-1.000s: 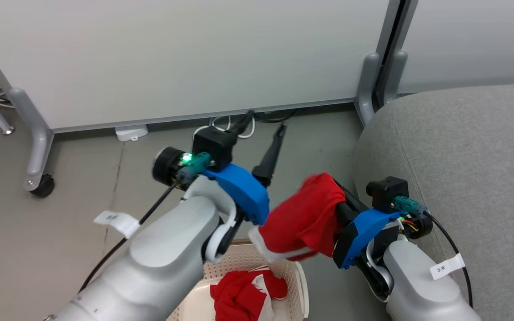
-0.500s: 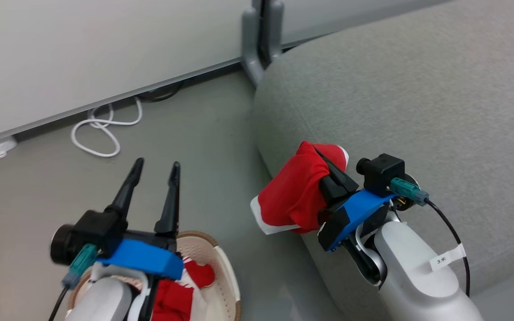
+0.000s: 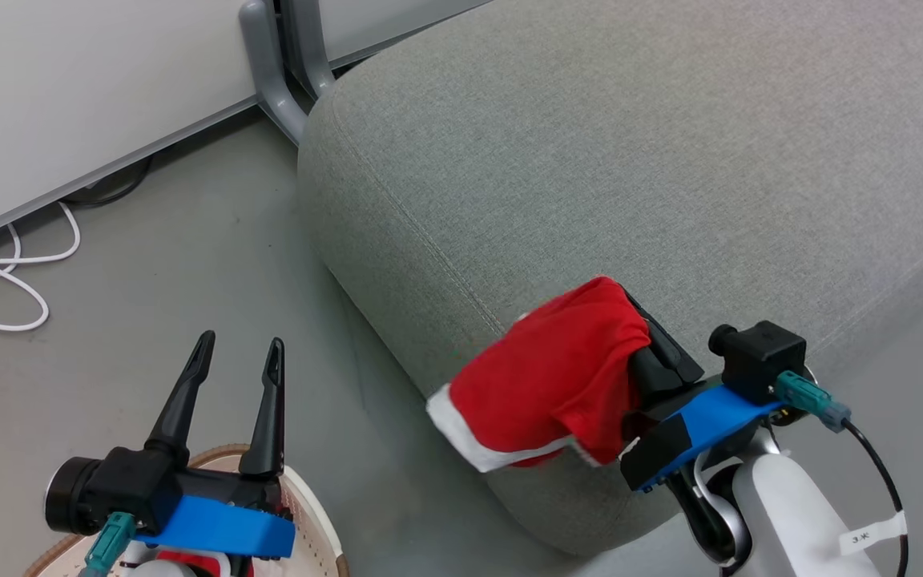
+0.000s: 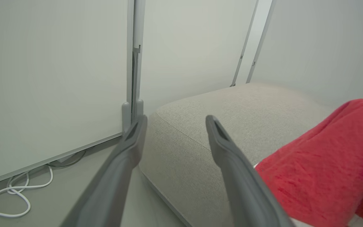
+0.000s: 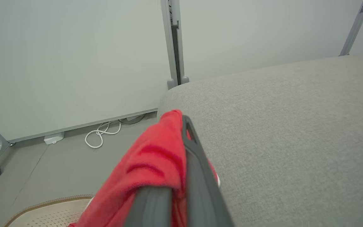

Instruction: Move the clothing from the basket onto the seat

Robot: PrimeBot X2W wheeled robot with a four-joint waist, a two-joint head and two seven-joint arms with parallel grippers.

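The red garment [image 3: 558, 385] is bunched over my R gripper [image 3: 631, 303]. It's pinched btwn fingers that are fully closed on it, w/ cloth wrapped over the tips & the white-striped hem hanging low on the L side. It sits right at the seat's [image 3: 590, 160] front edge, not far from the rounded L corner, and most of the cloth looks outboard of that edge, over the seat's side wall & the floor rather than on top. The key relation is that the seat top lies ahead & to the R of my R fingertips, wide and bare. The bundle's long run goes from the tips down to the hem, approx crosswise to the front edge seam. So I judge the next move is a short carry fwd/R past the seam until the hem clears the edge, then release. If I let go here it'd prob slide off the side. The R arm is clearly the nearer one to the seat. My L gripper [image 3: 239, 343] is well apart to the L, fingers spread wide w/ nothing btwn them, pointing toward the seat's L corner. It's above the basket [image 5: 52, 214], where a sliver of the second garment [image 3: 189, 559] shows red under the wrist.
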